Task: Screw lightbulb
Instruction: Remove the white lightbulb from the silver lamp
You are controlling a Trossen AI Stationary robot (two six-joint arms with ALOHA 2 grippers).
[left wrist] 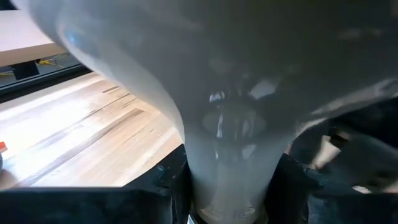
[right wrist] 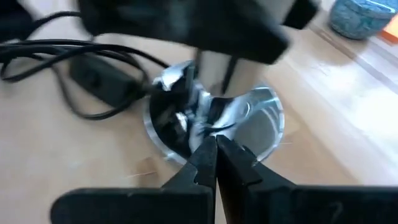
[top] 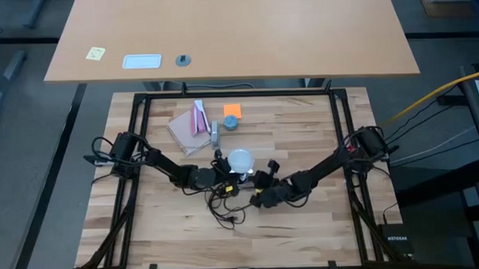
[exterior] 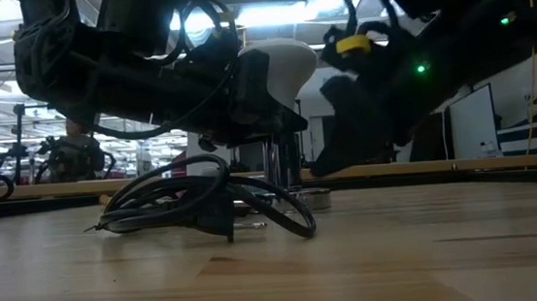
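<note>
The frosted white lightbulb (top: 240, 160) stands upright at the table's middle, globe up. Under it, a silver stem stands on a round silver lamp base, which lies on the table. My left gripper (top: 222, 173) holds the bulb. My right gripper (right wrist: 216, 149) is shut, its tips in the air beside the lamp's stem. The lamp's thin black cord (exterior: 195, 198) lies coiled on the table beside it. My left gripper pinches the bulb's pale neck (left wrist: 227, 168) between its two fingers, just below the globe. The fingers come level from the table's left. The bulb stays upright above the silver stem. My right gripper's shut fingertips (right wrist: 208, 155) are in the air above the silver base (right wrist: 186, 155), slanting down from the table's right.
Behind the bulb lie an orange note (top: 232, 111), a small blue-grey round piece (top: 231, 123), a beige pad with a pink item (top: 190, 124) and a grey oblong item (top: 214, 134). A black frame (top: 238, 93) borders the table.
</note>
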